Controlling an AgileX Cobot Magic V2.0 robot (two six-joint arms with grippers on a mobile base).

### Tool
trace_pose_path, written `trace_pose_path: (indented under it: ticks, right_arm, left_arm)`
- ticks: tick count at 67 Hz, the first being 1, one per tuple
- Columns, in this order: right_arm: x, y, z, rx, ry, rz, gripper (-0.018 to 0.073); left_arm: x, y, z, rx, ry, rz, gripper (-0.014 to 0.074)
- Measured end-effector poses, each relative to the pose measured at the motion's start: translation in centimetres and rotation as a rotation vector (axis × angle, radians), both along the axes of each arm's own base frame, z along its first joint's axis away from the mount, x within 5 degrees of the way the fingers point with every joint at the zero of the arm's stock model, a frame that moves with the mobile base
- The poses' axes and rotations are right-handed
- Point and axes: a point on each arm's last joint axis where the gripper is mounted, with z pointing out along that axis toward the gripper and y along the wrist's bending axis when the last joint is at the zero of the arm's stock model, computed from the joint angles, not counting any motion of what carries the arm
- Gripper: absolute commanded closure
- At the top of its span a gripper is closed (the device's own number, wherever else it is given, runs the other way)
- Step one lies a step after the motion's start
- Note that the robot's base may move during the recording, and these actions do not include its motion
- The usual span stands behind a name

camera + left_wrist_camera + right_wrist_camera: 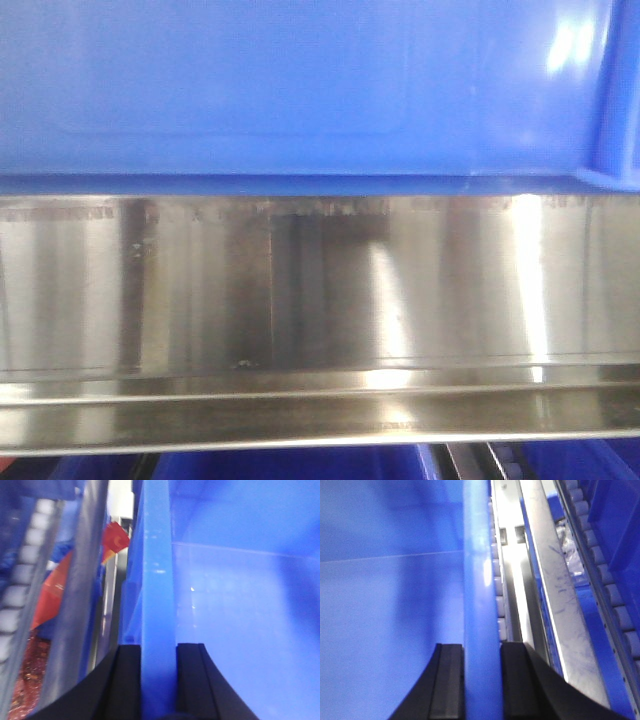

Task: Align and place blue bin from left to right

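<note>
The blue bin (300, 90) fills the top of the front view, its flat side panel sitting just above a steel rail. In the left wrist view my left gripper (159, 652) is shut on the blue bin's left rim (157, 580), one black finger on each side of the wall. In the right wrist view my right gripper (482, 652) is shut on the blue bin's right rim (480, 570) in the same way. The bin's inside (385, 605) looks bare. Neither gripper shows in the front view.
A brushed steel shelf rail (320, 300) runs across below the bin. More blue tubs (280, 465) sit beneath it. Roller tracks (615, 615) and a steel bar (555, 590) lie right of the bin. Red packaging (52, 595) and rollers (25, 570) lie to its left.
</note>
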Motion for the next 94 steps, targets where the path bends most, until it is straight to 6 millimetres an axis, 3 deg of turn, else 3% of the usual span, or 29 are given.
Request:
trace_pose_path:
  ticks: [13, 28, 43, 94]
  right_arm:
    - [2.2, 0.6, 0.6, -0.020, -0.004, 0.003, 0.0637]
    - [4.4, 1.6, -1.3, -0.049, 0.049, 0.000, 0.0637]
    - [4.6, 2.0, -1.4, -0.035, 0.048, 0.008, 0.0637]
    - [5.3, 2.3, -1.9, -0.044, 0.033, 0.009, 0.0637]
  left_arm:
    - [1.7, -0.5, -1.0, 0.002, -0.008, -0.009, 0.0707]
    - [3.5, -0.6, -2.0, 0.016, 0.018, 0.009, 0.0707]
    - [4.8, -0.3, -2.3, 0.019, 0.027, 0.023, 0.0707]
    - [4.9, -0.2, -2.5, 0.012, 0.040, 0.027, 0.0704]
